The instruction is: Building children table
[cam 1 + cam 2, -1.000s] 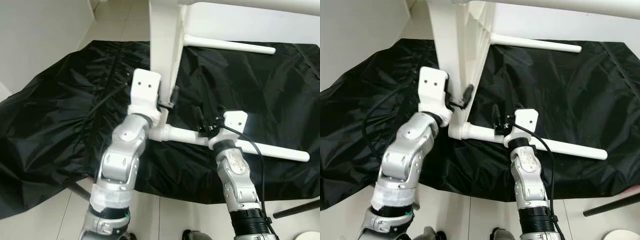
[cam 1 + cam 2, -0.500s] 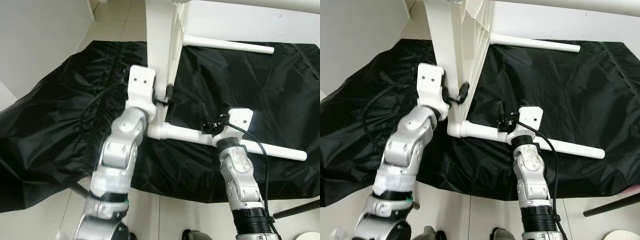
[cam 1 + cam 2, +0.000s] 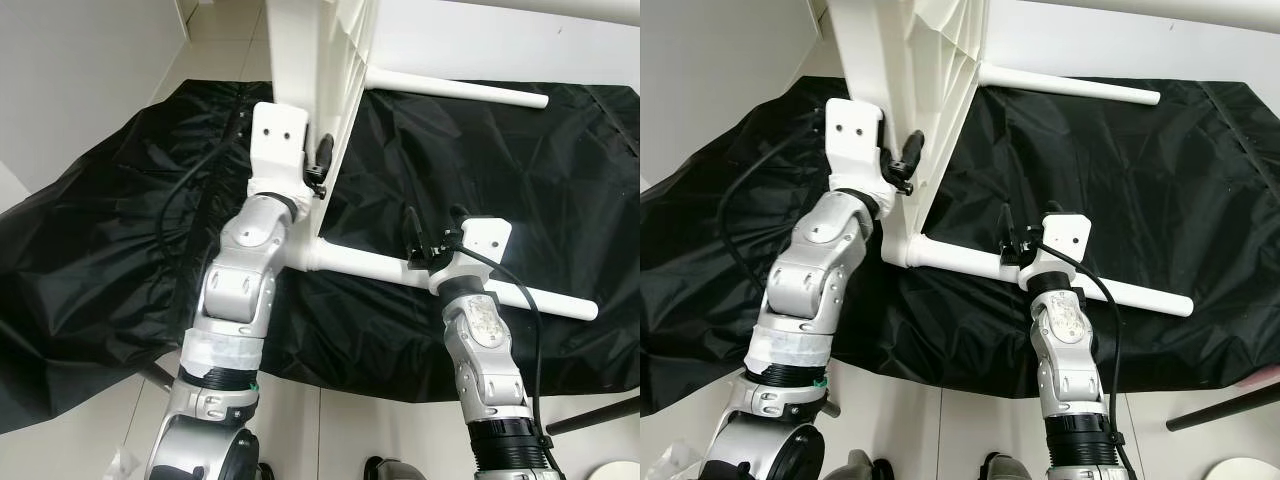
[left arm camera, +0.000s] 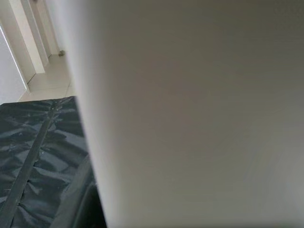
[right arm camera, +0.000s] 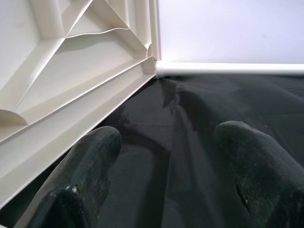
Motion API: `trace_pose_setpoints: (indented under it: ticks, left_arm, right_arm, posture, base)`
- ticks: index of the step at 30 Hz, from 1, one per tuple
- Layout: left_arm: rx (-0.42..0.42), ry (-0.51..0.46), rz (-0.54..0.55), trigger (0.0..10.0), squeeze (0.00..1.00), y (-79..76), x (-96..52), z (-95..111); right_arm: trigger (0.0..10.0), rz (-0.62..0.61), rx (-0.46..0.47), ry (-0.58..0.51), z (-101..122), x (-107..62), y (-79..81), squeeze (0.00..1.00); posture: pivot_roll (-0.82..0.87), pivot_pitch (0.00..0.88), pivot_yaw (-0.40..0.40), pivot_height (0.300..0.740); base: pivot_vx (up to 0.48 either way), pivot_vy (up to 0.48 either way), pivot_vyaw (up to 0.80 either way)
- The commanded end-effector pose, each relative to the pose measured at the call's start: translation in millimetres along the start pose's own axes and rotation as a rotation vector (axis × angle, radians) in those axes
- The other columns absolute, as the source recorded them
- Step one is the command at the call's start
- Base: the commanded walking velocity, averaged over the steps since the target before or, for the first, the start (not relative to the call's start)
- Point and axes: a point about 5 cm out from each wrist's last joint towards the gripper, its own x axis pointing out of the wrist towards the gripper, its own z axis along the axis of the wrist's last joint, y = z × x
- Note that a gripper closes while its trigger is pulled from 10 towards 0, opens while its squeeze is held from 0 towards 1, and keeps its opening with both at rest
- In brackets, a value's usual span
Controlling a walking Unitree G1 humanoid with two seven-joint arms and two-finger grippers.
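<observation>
White plastic children's table top (image 3: 320, 60), tipped on edge over a black sheet (image 3: 110, 230) on the tiled floor; ribbed underside faces the robot's right. One white leg (image 3: 450, 280) juts from the top's near lower corner, lying along the sheet; a second leg (image 3: 455, 90) stands out from its far corner. Left gripper (image 3: 318, 165): against the top's near edge, apparently gripping it, though finger closure cannot be told. Right gripper (image 3: 425, 245): fingers (image 5: 85, 175) spread apart, nothing between them, poised just over the near leg. Step in hand, by judgement: shifting the top with this leg already seated. Next move likely needs the right fingers closing round the leg.
</observation>
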Motion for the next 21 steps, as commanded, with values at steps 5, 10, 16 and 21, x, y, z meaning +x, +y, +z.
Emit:
trace_pose_setpoints:
  ticks: [5, 10, 16, 21]
  left_arm:
    - [0.005, -0.069, 0.119, 0.0, 0.00, 6.2, -8.0, 12]
    - [0.052, -0.077, 0.171, 0.0, 0.00, 20.6, -20.7, 16]
    - [0.104, -0.100, 0.230, 0.0, 0.00, 32.2, -34.0, 25]
    - [0.118, -0.112, 0.258, 0.0, 0.00, 35.3, -42.9, 31]
  right_arm:
    - [10.0, 0.005, -0.003, 0.009, -2, -0.9, 2.3, 0.00]
    - [10.0, -0.005, -0.006, 0.011, -2, -1.9, 0.0, 0.00]
    - [10.0, 0.008, -0.012, 0.017, -3, -0.5, 1.6, 0.00]
    - [10.0, 0.014, -0.014, 0.018, -4, 0.8, 1.6, 0.00]
  posture:
    - [-0.11, 0.130, 0.082, 0.740]
    - [-0.10, 0.135, 0.078, 0.740]
    - [-0.09, 0.142, 0.065, 0.740]
    - [-0.09, 0.146, 0.054, 0.740]
  base:
    - [0.000, 0.000, 0.00]
    - [0.000, 0.000, 0.00]
    - [0.000, 0.000, 0.00]
    - [0.000, 0.000, 0.00]
